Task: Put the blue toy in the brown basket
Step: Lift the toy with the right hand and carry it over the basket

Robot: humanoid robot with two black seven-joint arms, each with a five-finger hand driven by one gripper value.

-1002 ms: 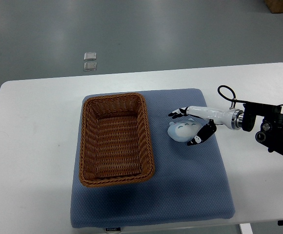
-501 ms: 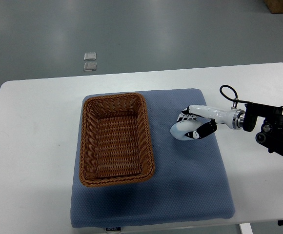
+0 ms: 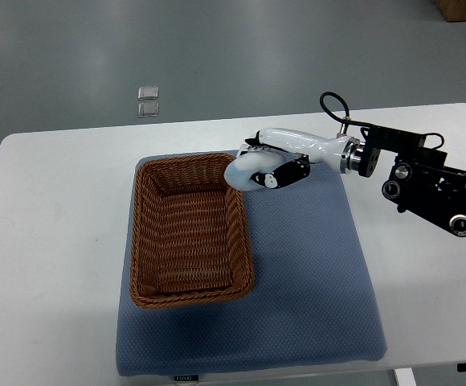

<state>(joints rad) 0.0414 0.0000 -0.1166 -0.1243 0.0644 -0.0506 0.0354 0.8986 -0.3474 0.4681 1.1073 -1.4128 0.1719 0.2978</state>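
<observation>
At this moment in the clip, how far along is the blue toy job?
Done: the right hand has its fingers closed on the blue toy and holds it off the blue mat. In hand: the toy hangs at the upper right rim of the brown basket, partly over the edge. Left: moving fully over the basket's interior, which looks empty, and releasing it there.
</observation>
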